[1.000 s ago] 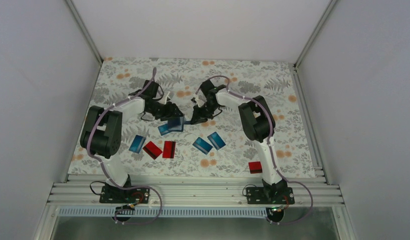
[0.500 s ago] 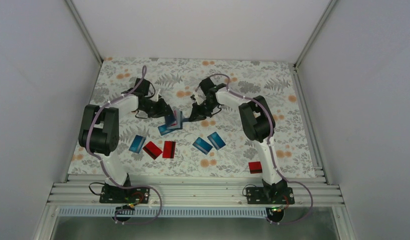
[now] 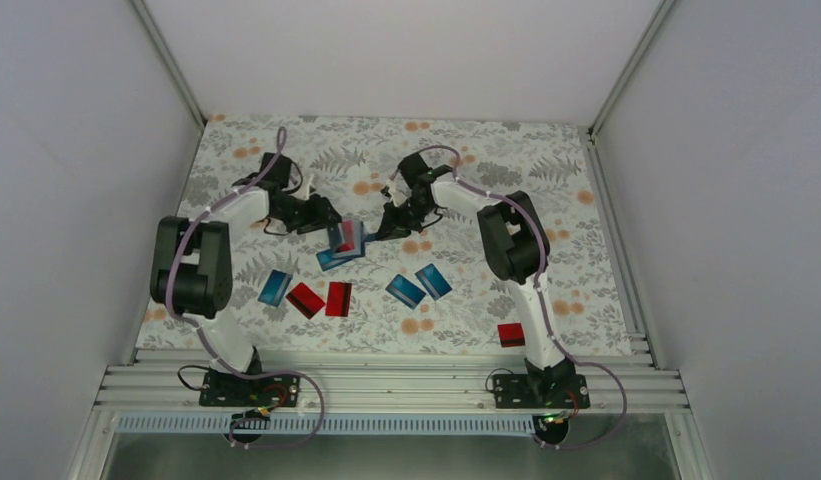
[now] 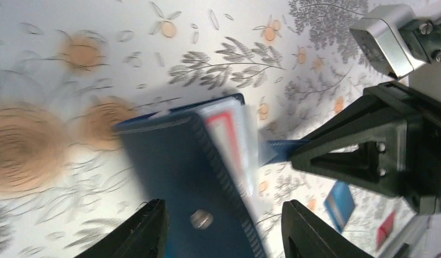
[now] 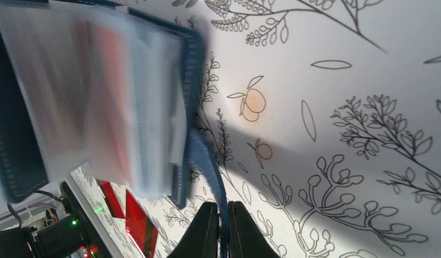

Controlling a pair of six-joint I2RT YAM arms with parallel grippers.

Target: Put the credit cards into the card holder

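Floral table (image 3: 546, 150), perhaps seven loose credit cards (image 3: 338, 298), left hand (image 3: 324, 218) spread, right hand (image 5: 219, 215) pinching one card holder (image 3: 348, 238)

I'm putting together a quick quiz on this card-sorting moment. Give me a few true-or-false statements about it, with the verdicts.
1. The right tool pinches the blue strap of the card holder. True.
2. The left tool is shut tight. False: its fingers stand wide apart, one on either side of the card holder.
3. Every loose card is blue. False: two red cards lie side by side among the blue ones.
4. A lone red card lies beside the right arm's base. True.
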